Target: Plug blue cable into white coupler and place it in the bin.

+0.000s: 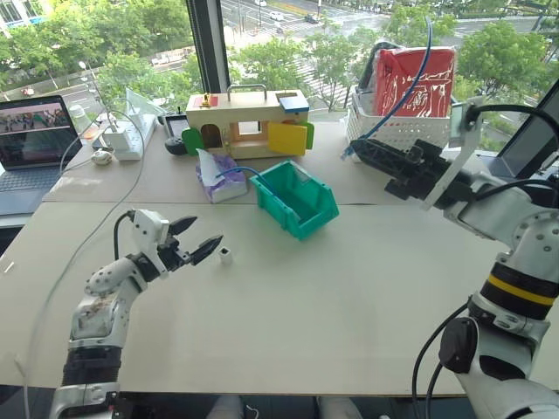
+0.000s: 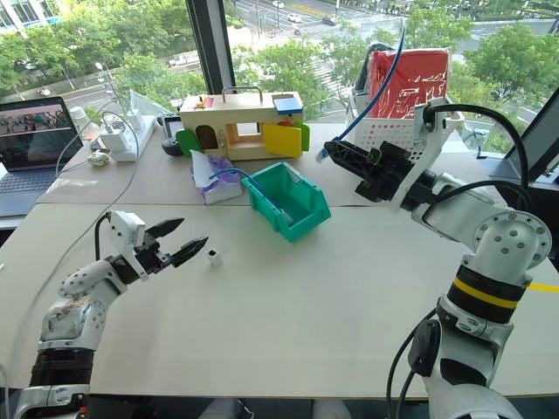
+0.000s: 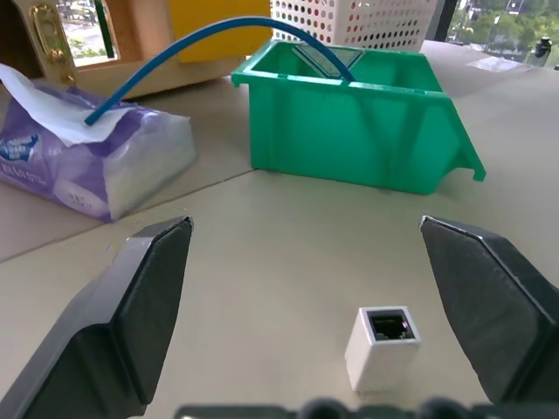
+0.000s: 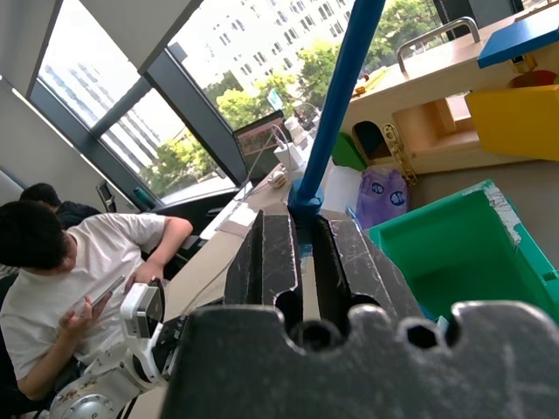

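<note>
Left wrist view gives us the left gripper spread around the tiny white cube-shaped plastic coupler (upright on the table); our right gripper pinches the thin light-blue cable above the teal-green plastic bin.

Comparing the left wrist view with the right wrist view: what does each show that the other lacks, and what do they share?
Left wrist view alone: the white coupler standing on the table, dark socket up, between the left tool's spread fingers, and the white basket.

Right wrist view alone: the right tool shut on the blue cable near its plug, a seated person, and the laptop.

Both: the green bin, the tissue pack, the wooden toy house, and the blue cable.
</note>
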You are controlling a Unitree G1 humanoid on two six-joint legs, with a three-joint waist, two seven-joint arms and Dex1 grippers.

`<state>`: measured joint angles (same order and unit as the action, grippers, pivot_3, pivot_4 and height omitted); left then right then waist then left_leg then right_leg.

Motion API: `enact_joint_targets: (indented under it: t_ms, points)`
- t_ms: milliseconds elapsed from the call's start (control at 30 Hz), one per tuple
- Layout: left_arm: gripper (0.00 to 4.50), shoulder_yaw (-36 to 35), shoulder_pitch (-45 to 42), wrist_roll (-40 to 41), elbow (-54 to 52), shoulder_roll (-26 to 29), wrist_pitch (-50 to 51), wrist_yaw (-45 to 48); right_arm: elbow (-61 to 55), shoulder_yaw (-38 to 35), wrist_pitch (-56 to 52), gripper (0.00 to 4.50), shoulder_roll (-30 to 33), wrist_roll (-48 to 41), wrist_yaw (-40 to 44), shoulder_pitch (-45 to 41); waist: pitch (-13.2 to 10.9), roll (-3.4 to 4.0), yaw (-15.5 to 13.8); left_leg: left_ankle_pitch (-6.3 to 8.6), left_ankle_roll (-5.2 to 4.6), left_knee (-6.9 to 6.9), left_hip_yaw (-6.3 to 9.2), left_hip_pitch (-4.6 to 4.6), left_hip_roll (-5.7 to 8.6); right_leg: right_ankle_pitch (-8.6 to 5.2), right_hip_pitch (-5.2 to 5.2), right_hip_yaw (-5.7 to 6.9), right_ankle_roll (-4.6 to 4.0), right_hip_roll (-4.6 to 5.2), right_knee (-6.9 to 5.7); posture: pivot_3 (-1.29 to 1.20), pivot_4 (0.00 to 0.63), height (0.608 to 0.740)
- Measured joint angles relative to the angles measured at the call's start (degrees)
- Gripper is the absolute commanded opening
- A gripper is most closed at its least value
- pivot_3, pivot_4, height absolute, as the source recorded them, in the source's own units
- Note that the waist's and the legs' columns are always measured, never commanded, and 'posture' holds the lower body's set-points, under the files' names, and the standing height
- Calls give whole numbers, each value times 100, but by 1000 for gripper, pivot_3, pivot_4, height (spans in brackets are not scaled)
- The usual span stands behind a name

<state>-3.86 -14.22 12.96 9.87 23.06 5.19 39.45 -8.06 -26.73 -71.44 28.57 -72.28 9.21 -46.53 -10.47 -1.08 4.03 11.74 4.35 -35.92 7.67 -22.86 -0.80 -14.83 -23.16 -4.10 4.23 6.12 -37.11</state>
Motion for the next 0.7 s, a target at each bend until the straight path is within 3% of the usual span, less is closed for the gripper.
enact_joint_targets:
  t_ms: [200, 233, 433, 700]
  points:
    - [784, 84, -295, -13, 332, -44, -127, 114, 1, 107, 85, 0, 25, -36, -26, 0, 0, 0, -20, 0, 0, -1, 0, -2, 1, 2, 2, 0, -2, 0, 0, 0, 150, 740]
    - [657, 143, -389, -17, 398, -62, -128, 163, 2, 141, 88, 0, 28, -45, -21, -1, 0, 0, -26, 0, 0, -1, 1, -4, 1, 2, 1, 2, -2, 0, 1, 0, 150, 740]
    - [666, 481, -733, 74, 453, -128, -138, 782, -4, 192, 91, 0, 185, -54, 33, 0, 0, 0, -25, 0, -1, 1, 1, -14, 1, 2, -5, 3, -2, 0, 6, 0, 150, 740]
    - [666, 1763, -1231, -33, 17, -394, 382, 1773, -605, 612, 101, 0, 235, 11, 15, 576, 0, 0, -8, 0, -1, -2, 0, -13, 1, 2, -4, 1, -2, 0, 4, 0, 150, 740]
